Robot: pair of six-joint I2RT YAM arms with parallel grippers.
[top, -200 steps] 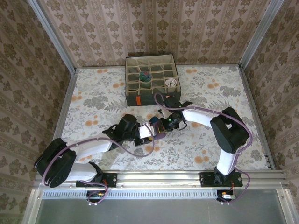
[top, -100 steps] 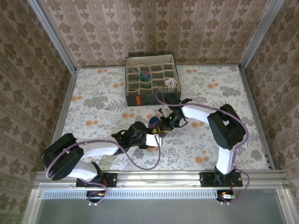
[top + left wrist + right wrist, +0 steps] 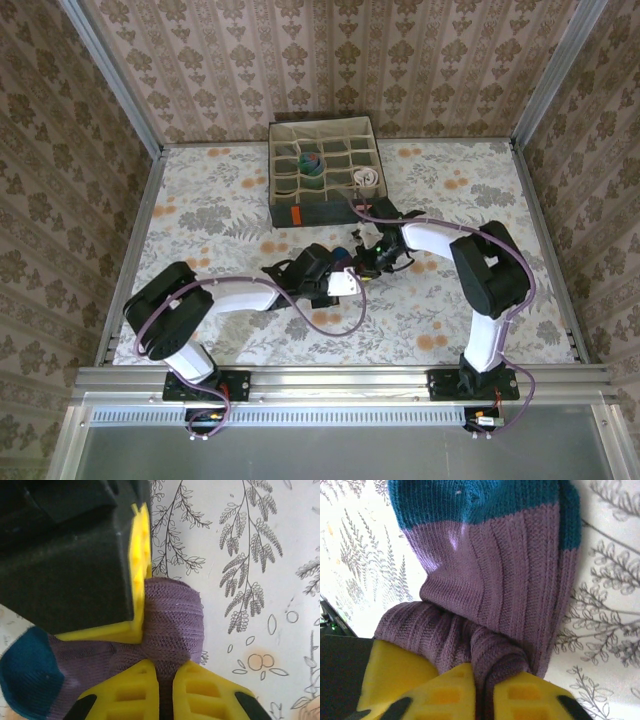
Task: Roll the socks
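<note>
Item, largest first: the table (image 3: 200, 210), under a floral cloth and walled on its left, far and right edges, which we judge roomy. The stretches toward its left and right edges lie bare. Next, the left arm (image 3: 230, 295) and right arm (image 3: 470, 270), both reaching from the near edge to meet about the table's middle. Next, the grey fabric box (image 3: 315, 212), set at the middle of the far edge, its near wall close beyond the wrists, so little room lies that way. In its compartments we list a teal-and-green roll (image 3: 311, 163) and a white roll (image 3: 367, 180), which we take for socks already done. Next, the purple sock (image 3: 172, 620), lying on the cloth at the table's middle between the two wrists. Its blue toe is spread flat and its other end is gathered into a thick fold, so we judge the roll begun but loose, with tucking and boxing left. Last, the left gripper (image 3: 166, 666), its jaws pressed together on that fold, and the right gripper (image 3: 485, 675), likewise pinching bunched purple fabric. The two sets of yellow fingers stand just beside each other, the tightest spot we record.
</note>
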